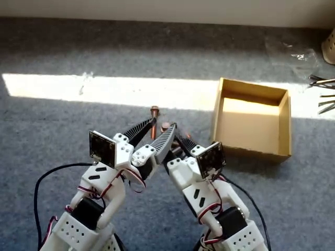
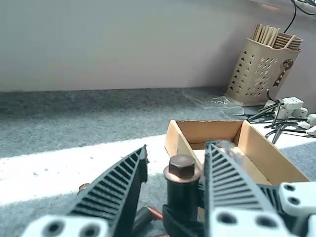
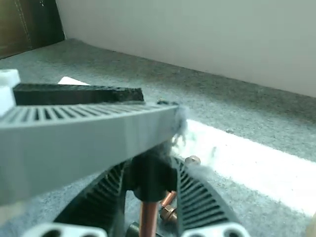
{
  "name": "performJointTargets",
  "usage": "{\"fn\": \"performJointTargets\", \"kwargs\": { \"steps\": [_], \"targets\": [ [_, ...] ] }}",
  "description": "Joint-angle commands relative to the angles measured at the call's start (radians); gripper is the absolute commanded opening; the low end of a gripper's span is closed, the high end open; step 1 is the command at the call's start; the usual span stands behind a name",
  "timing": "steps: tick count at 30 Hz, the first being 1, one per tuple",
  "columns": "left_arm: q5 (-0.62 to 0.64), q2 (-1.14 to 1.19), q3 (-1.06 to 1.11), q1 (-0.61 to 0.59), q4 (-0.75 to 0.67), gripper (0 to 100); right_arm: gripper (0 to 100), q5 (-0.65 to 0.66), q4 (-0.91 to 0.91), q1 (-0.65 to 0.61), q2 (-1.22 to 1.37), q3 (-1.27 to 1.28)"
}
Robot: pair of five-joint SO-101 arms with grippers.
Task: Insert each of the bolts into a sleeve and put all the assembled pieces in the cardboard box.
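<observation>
**Hard sun strip on a shaded floor**

A strip of sunlight [image 1: 131, 91] crosses the carpet [image 1: 52, 141] from side to side, so bright that it glares almost white. It runs on into the box [image 1: 285, 123] and lights the far part of the floor inside, while the near part lies in shadow. The rest of the carpet sits in even, dimmer shade. The wall [image 2: 98, 39] is softly lit.

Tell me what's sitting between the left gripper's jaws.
A copper-headed bolt stands upright in a dark sleeve there, seen in the left wrist view.
</observation>
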Motion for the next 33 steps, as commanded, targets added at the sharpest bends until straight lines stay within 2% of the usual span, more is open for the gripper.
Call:
{"fn": "performJointTargets", "kwargs": {
  "steps": [1, 7, 11, 17, 20, 26, 30, 33],
  "targets": [
    [0.006, -0.016, -0.051, -0.021, 0.003, 18, 0.5, 0.003, -0.035, 0.018, -0.016, 0.005],
    [0.014, -0.016, -0.093, -0.165, 0.003, 18, 0.5, 0.003, -0.031, 0.079, -0.015, 0.007],
    [0.014, -0.016, -0.097, -0.203, 0.003, 18, 0.5, 0.003, -0.027, 0.107, -0.012, 0.007],
    [0.008, -0.016, -0.091, -0.208, 0.003, 0, 0.5, 0.018, 0.124, 0.148, -0.015, -0.01],
    [0.008, -0.016, -0.088, -0.246, 0.017, 2, 0.5, 0.068, 0.15, 0.206, -0.012, -0.059],
    [-0.015, -0.016, -0.104, -0.344, 0.13, 1, 0.5, 0.078, 0.257, 0.286, -0.01, -0.17],
    [-0.201, -0.016, -0.147, -0.344, 0.284, 1, 0.5, 0.08, 0.318, 0.306, -0.008, -0.243],
    [-0.252, -0.016, -0.189, -0.351, 0.408, 1, 0.5, 0.08, 0.357, 0.325, -0.008, -0.3]
  ]
}}
